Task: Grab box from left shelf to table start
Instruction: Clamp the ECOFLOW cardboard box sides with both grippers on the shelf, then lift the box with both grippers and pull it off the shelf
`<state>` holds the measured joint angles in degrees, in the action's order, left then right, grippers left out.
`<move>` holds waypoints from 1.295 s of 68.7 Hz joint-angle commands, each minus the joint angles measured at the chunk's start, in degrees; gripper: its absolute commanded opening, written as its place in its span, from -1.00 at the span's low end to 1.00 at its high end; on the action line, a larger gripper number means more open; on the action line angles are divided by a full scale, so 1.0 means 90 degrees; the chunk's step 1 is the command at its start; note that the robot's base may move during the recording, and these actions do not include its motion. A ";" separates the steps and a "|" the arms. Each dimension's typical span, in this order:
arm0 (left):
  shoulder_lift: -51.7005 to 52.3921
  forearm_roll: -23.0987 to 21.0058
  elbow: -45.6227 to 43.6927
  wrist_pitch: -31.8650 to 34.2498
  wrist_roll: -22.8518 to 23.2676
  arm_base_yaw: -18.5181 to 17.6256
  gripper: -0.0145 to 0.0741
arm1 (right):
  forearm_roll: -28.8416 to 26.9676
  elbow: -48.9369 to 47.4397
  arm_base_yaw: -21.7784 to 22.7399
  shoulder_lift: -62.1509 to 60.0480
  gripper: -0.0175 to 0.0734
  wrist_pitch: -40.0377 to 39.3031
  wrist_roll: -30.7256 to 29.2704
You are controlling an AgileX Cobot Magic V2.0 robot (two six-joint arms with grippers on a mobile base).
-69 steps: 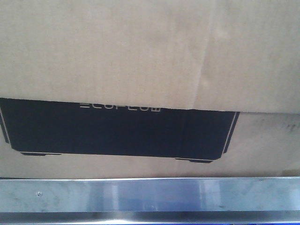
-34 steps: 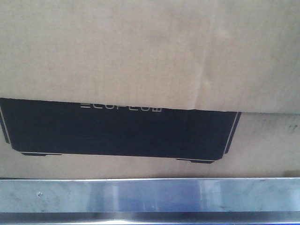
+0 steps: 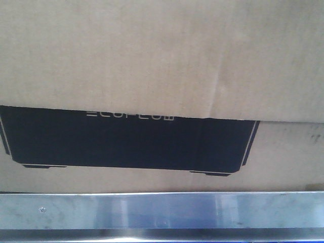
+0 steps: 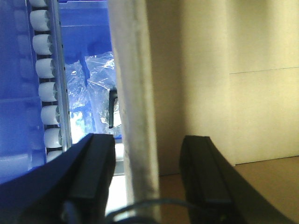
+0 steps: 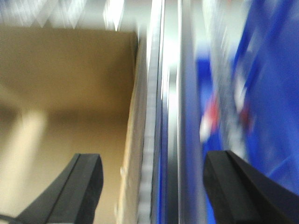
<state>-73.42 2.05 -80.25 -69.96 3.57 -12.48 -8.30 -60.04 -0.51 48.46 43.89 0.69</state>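
- Change since the earlier frames: none of note. The large brown corrugated cardboard box (image 3: 162, 55) with its black printed panel sits where it did above the brushed-steel front rail (image 3: 162, 210) (the panel's outline lines up as before).
- Location of the cardboard box: on the left shelf (image 4: 60, 84), directly behind and above the front rail, filling the front view. It is not yet drawn over the rail.
- Left gripper (image 4: 148, 154): black fingers spread, nothing pinched.
  - The box's cardboard edge (image 4: 135, 93) stands between the fingers.
  - The box face lies on one side of that edge.
  - A blue plastic bin (image 4: 84, 42) and a row of small white roller wheels (image 4: 46, 65) lie on the other.
- Right gripper (image 5: 154, 163): fingers spread, nothing held. The view is blurred. The box edge and steel rails run between the fingers.
- Meaning for the task: extraction has not begun. The step in hand is judged to be setting both grippers at the box's sides, beyond the front rail.
- Caution: fingers astride rack metal may catch on it when they close.
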 commanded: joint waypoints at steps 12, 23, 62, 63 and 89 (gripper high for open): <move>0.0167 0.0037 -0.0209 0.0192 0.0061 -0.0040 -0.12 | -0.0640 -0.1224 0.0002 0.1714 0.59 0.0690 -0.0497; 0.0154 0.0037 -0.0209 0.0192 0.0061 -0.0040 -0.12 | -0.0675 -0.1230 0.0002 0.2461 0.59 0.0664 -0.0641; 0.0194 0.0037 -0.0209 0.0274 0.0049 -0.0040 -0.88 | -0.0675 -0.1237 0.0002 0.2898 -0.49 0.0660 -0.0699; 0.0213 0.0037 -0.0209 0.0286 0.0049 -0.0040 -0.88 | -0.0675 -0.1237 0.0002 0.2876 -0.49 0.0660 -0.0699; 0.1829 -0.0583 0.0376 0.1024 0.0049 -0.0040 -0.88 | -0.0863 -0.1130 0.0002 0.1274 -0.49 0.0510 -0.0699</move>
<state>-63.35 0.64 -77.21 -67.15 4.20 -12.48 -15.60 -68.97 -0.98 64.73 54.90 -5.83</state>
